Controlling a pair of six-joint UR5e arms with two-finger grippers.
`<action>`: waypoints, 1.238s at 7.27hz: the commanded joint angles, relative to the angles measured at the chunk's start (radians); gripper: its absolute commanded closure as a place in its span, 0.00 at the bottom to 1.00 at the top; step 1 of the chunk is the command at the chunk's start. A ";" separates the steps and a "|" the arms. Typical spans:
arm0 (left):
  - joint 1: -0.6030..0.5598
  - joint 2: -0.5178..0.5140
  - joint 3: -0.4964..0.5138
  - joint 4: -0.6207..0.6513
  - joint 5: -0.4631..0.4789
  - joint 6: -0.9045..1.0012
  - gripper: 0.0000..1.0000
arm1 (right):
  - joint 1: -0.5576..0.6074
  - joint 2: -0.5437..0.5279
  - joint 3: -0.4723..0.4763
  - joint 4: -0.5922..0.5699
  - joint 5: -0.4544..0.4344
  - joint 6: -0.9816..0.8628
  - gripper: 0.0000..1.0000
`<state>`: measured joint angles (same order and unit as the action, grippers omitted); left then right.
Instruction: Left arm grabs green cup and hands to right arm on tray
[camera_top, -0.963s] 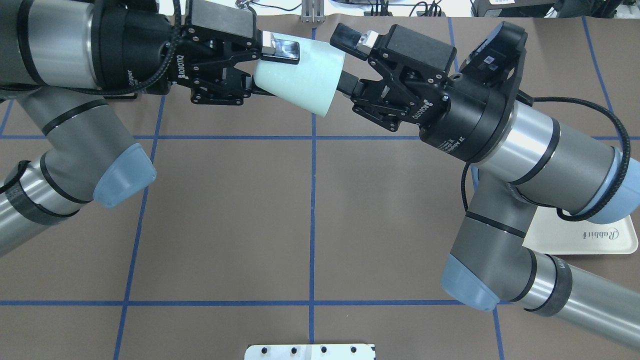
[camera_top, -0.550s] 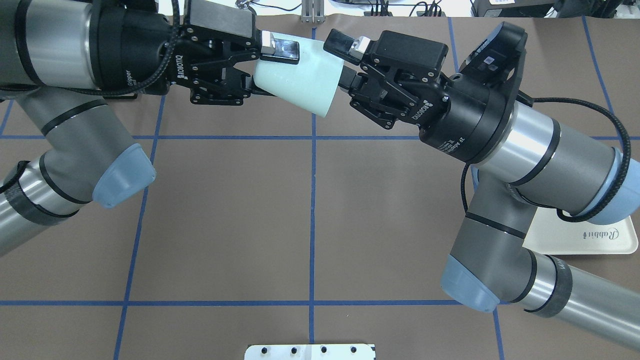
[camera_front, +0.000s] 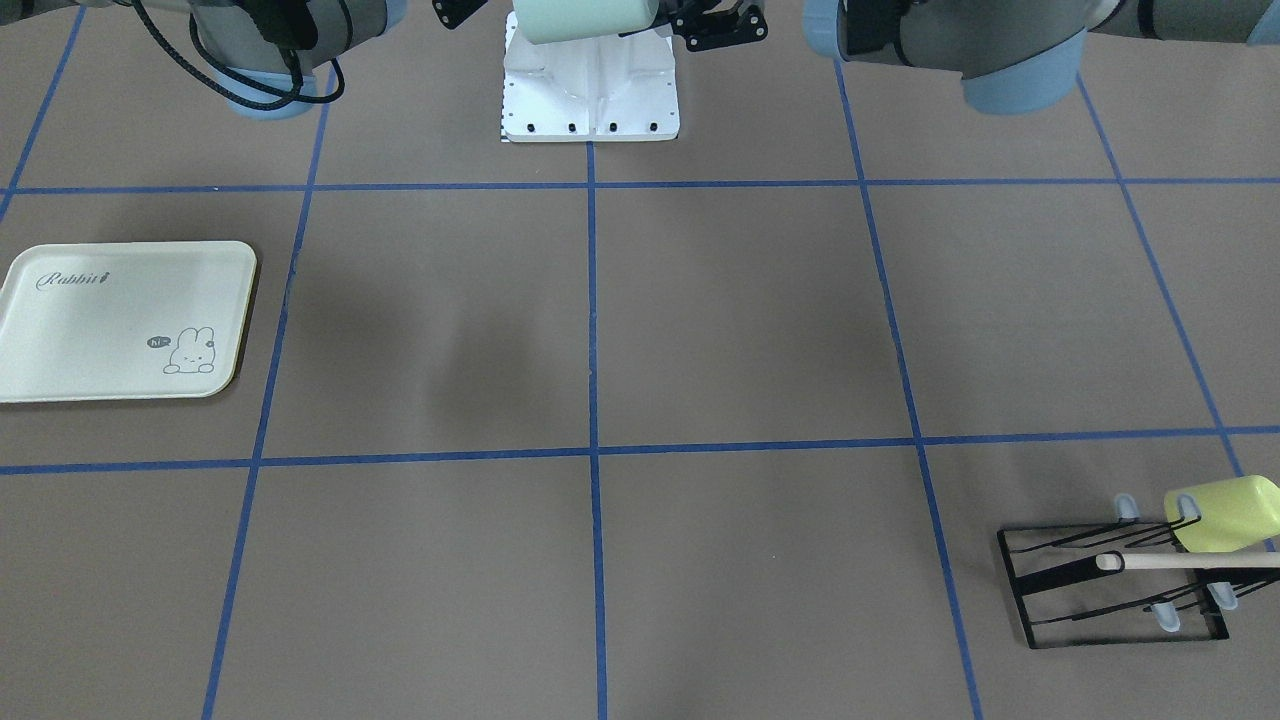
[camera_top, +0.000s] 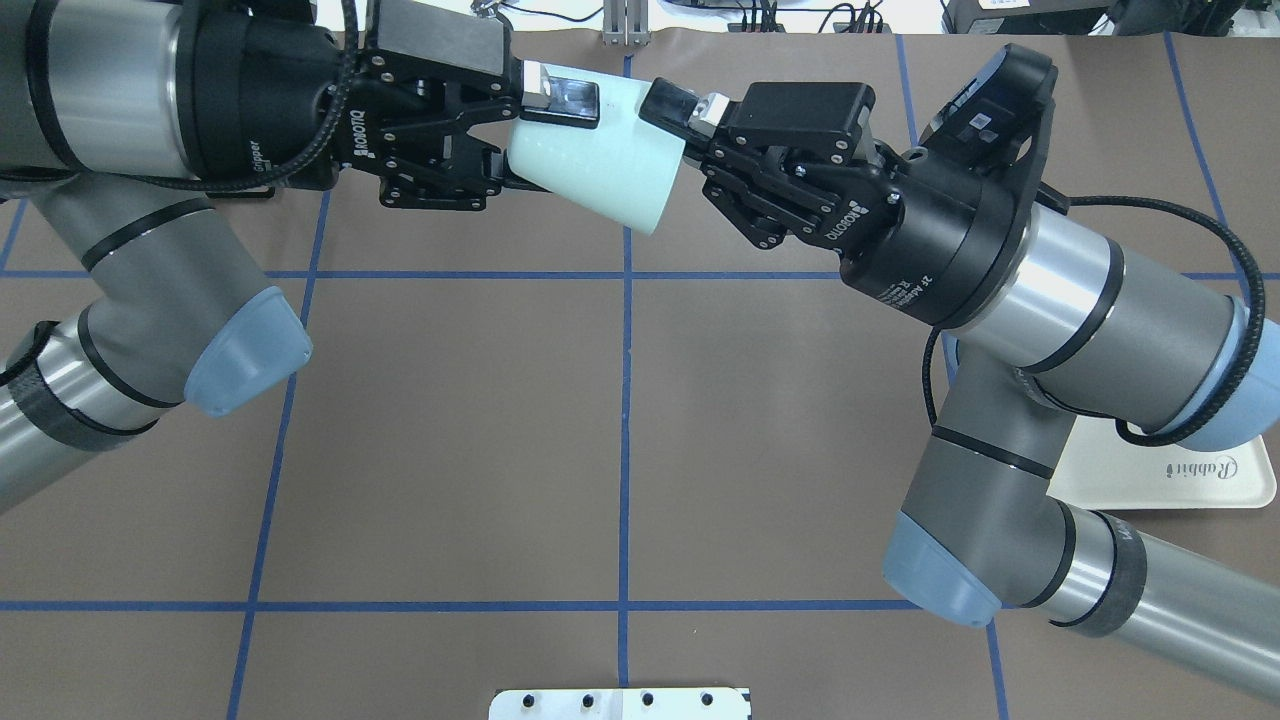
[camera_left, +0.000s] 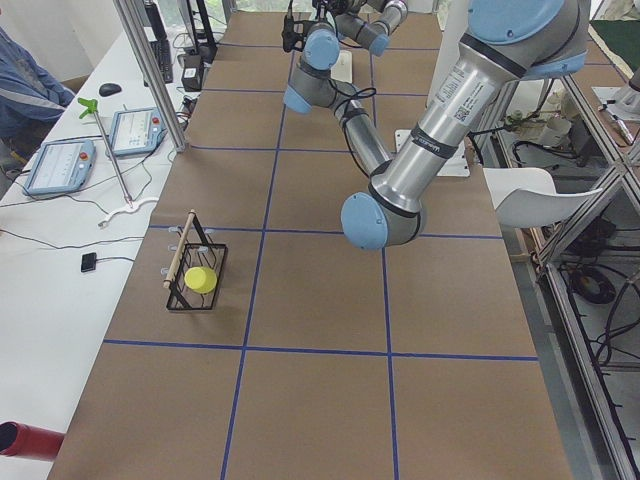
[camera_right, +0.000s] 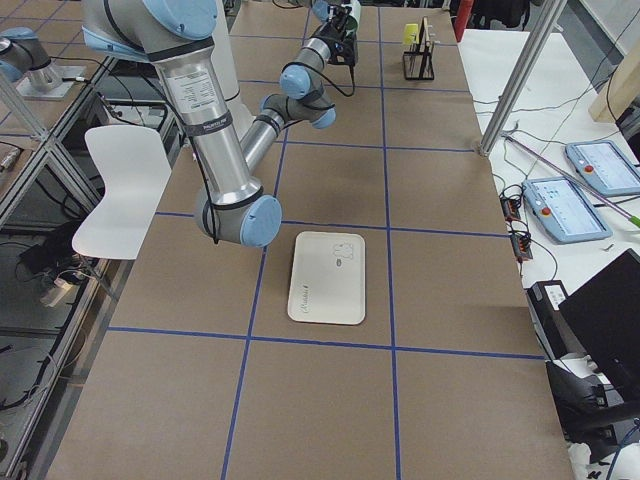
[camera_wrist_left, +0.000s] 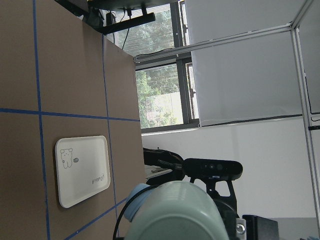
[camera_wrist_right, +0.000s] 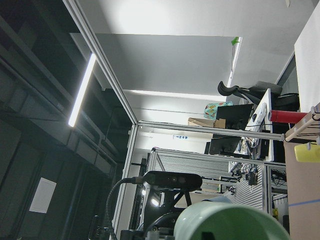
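— Surface under the jaws?
— Brown table (camera_front: 740, 320), gridded in blue tape (camera_front: 592, 300). It lies well below the spot where the left gripper (camera_top: 540, 140) and right gripper (camera_top: 683, 135) meet jaw to jaw.
— What sits on it?
— Three things. Cream tray (camera_front: 90, 340), flat, off to the right gripper's side of the jaws, well apart. Black wire rack (camera_front: 1060, 575) with a wooden top rail, off to the left gripper's side, near the operators' edge; a yellow-green cup (camera_front: 1225, 512) rests in it. White base plate (camera_front: 590, 90) at the robot's edge, in line with the jaws on the middle tape line.
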<state>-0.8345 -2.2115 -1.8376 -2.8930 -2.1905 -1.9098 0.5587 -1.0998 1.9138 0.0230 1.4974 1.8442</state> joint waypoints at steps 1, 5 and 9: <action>-0.003 -0.007 0.001 0.000 0.000 0.006 0.00 | 0.000 -0.005 0.001 -0.006 -0.002 0.001 1.00; -0.015 -0.001 0.006 0.001 0.000 0.008 0.00 | 0.029 -0.090 0.080 -0.078 0.041 0.001 1.00; -0.014 0.045 0.015 0.006 -0.008 0.028 0.00 | 0.186 -0.109 0.091 -0.519 0.203 0.000 1.00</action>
<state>-0.8485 -2.1795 -1.8268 -2.8904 -2.1947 -1.8834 0.6894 -1.2038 2.0030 -0.3583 1.6392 1.8439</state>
